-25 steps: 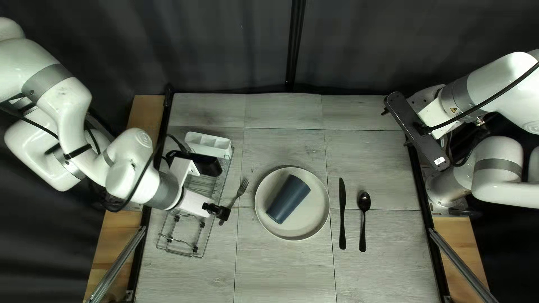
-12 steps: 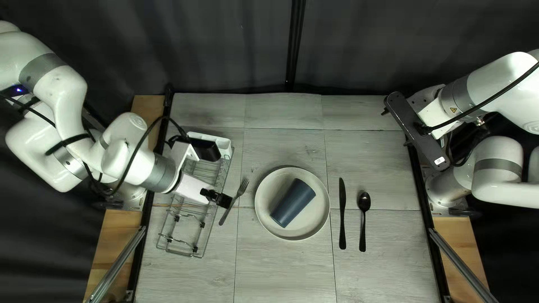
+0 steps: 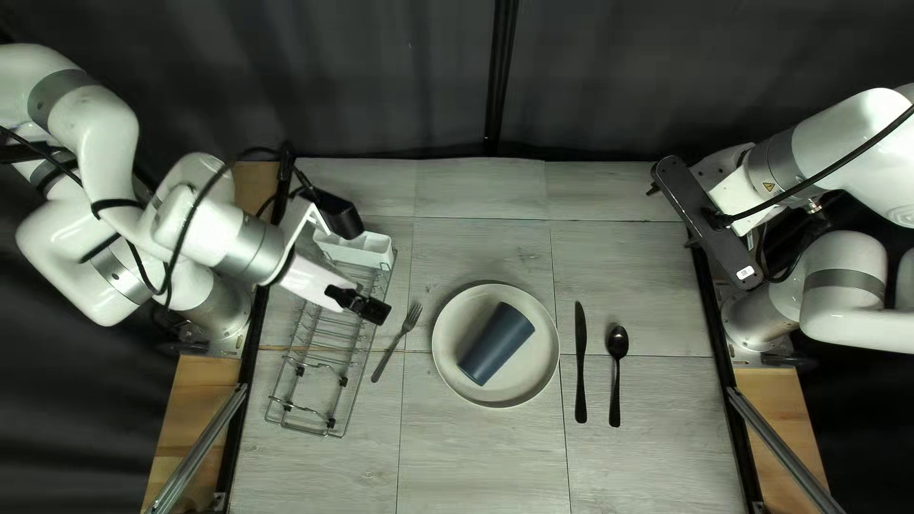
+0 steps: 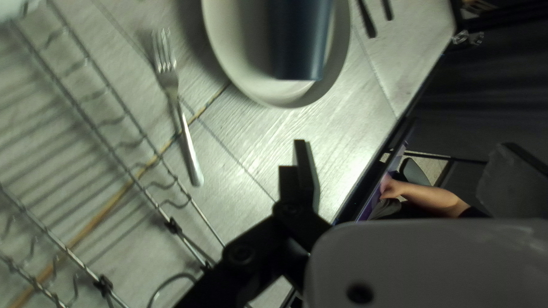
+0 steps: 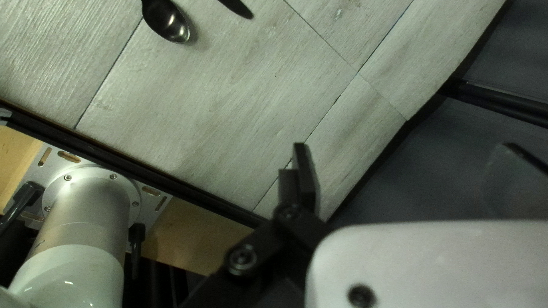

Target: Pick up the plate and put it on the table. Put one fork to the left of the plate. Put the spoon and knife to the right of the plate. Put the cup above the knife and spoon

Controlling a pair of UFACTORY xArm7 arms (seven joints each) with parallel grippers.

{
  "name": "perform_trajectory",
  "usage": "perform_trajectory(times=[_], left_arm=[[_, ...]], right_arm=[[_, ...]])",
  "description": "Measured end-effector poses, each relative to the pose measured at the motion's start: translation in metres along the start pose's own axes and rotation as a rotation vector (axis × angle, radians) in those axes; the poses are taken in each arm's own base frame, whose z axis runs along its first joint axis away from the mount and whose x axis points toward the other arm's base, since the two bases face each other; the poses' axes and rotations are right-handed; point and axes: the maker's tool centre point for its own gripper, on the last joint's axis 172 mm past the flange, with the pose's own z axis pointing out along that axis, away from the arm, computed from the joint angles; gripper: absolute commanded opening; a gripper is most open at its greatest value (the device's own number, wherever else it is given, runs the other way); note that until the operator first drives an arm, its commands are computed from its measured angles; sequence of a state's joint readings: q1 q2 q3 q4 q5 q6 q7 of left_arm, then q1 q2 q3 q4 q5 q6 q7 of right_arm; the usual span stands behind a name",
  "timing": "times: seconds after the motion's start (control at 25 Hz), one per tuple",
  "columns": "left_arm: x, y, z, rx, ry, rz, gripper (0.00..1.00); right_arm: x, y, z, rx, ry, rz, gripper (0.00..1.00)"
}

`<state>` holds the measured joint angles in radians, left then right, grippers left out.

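The left gripper (image 3: 375, 310) hangs with its fingers spread apart and nothing between them, above the edge of the wire dish rack (image 3: 321, 371) that lies closest to the fork (image 4: 177, 115). The fork lies flat on the table (image 3: 478, 457) just ahead of this gripper, tines pointing away from it, alongside the rack's outer wire. Farther ahead, past the fork, sits the pale plate (image 4: 227, 51), with the dark blue cup (image 4: 295, 38) lying on its side in it; which end is the cup's mouth I cannot tell. Behind the gripper, at the rack's far end, stands a white cutlery caddy (image 3: 355, 246).

The right gripper (image 3: 703, 221) is raised at the table's edge near its own arm's base, fingers likewise apart and holding nothing. Well ahead of it lies the black spoon (image 5: 166, 19), and just beyond that the black knife (image 3: 580, 360). The two lie side by side without touching, with the knife between the spoon and the plate.
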<state>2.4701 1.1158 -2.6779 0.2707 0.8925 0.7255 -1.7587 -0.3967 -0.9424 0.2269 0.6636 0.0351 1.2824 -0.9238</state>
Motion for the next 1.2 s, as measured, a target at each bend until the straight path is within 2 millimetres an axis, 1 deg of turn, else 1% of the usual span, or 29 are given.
perform_trajectory(times=[0.84, 0.88, 0.96, 1.08, 1.2], left_arm=[[0.000, 0.000, 0.000, 0.000, 0.000, 0.001, 1.00], [0.000, 0.000, 0.000, 0.000, 0.000, 0.001, 1.00], [0.000, 0.000, 0.000, 0.000, 0.000, 0.001, 1.00], [0.000, 0.000, 0.000, 0.000, 0.000, 0.001, 1.00], [0.000, 0.000, 0.000, 0.000, 0.000, 0.001, 1.00]], right_arm=[[0.000, 0.000, 0.001, -0.001, -0.001, -0.002, 1.00], [0.001, 0.001, 0.004, 0.000, 0.001, -0.002, 1.00], [0.003, 0.001, 0.017, 0.027, 0.011, 0.024, 1.00], [0.005, -0.002, 0.032, 0.079, 0.043, 0.100, 1.00], [0.012, -0.008, 0.045, 0.124, 0.079, 0.182, 1.00]])
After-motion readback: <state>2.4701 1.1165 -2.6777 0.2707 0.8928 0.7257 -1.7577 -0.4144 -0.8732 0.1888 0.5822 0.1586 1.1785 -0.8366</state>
